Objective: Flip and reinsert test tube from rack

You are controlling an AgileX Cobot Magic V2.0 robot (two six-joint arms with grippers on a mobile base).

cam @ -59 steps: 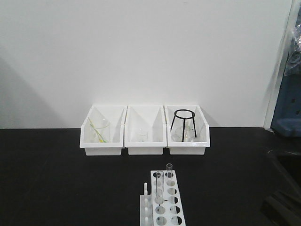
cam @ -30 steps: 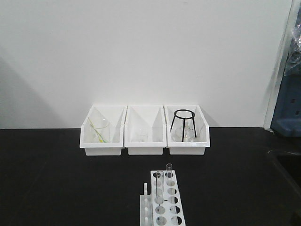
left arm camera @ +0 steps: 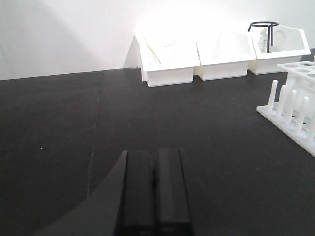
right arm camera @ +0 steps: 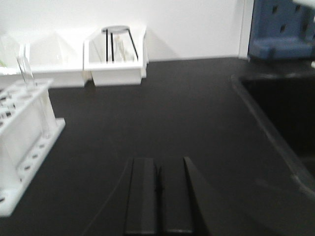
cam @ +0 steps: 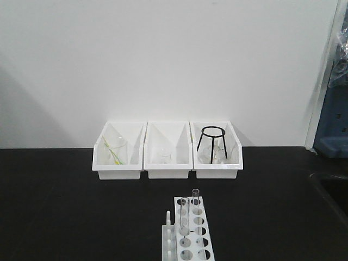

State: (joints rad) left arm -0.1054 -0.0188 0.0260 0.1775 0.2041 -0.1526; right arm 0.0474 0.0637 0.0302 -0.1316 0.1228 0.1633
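The white rack (cam: 187, 239) stands at the front middle of the black table, with pegs along its left side. Two clear test tubes stand upright in its far holes, one nearer (cam: 184, 215) and one behind it (cam: 196, 198). Neither gripper shows in the front view. In the left wrist view my left gripper (left arm camera: 155, 153) is shut and empty over the bare table, with the rack (left arm camera: 295, 98) far to its right. In the right wrist view my right gripper (right arm camera: 158, 161) is shut and empty, with the rack (right arm camera: 22, 128) and a tube (right arm camera: 24, 71) to its left.
Three white bins (cam: 167, 163) line the back wall; the left one holds glassware and the right one a black wire tripod (cam: 212, 142). A sunken black basin (right arm camera: 285, 113) lies to the right. A blue unit (cam: 331, 125) stands at the far right.
The dark right arm, seen at the front view's lower right one second ago, has drawn back out of that view. The rack and tubes have not moved.
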